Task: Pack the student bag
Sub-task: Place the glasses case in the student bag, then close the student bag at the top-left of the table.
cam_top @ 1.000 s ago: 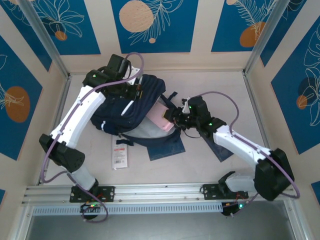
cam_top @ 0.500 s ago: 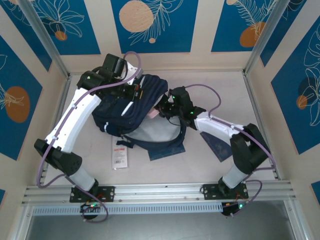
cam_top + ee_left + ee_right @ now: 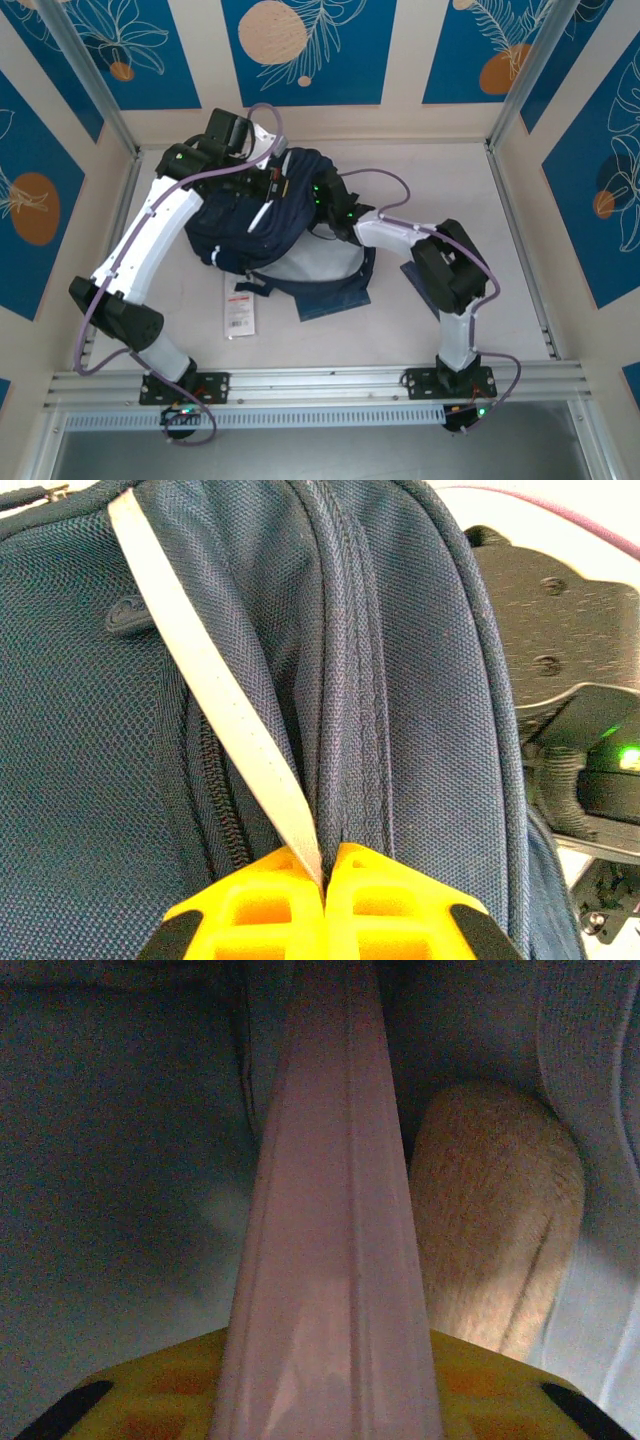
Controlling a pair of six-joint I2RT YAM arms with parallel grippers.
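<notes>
Currently the student bag [image 3: 250, 235] lies on the table [image 3: 455, 180], left of centre and towards the far wall, with a mesh panel and dark straps spilling from its near side. The left gripper [image 3: 325, 865] is at the bag's far upper edge; the left wrist view shows its yellow jaws pressed together on a fold of the navy fabric where a thin white stripe [image 3: 215, 700] runs down between them. The right arm reaches across from the right and enters the bag's opening. In the right wrist view the right gripper [image 3: 325, 1390] is clamped narrowly on a pink flat item [image 3: 325, 1210], which extends forward into the dim interior. A tan fuzzy object [image 3: 495, 1220] sits inside, just to the right of the pink item; whether the two touch cannot be told. A small white packet [image 3: 238, 305] with red print lies on the table just beside the bag's near edge.
</notes>
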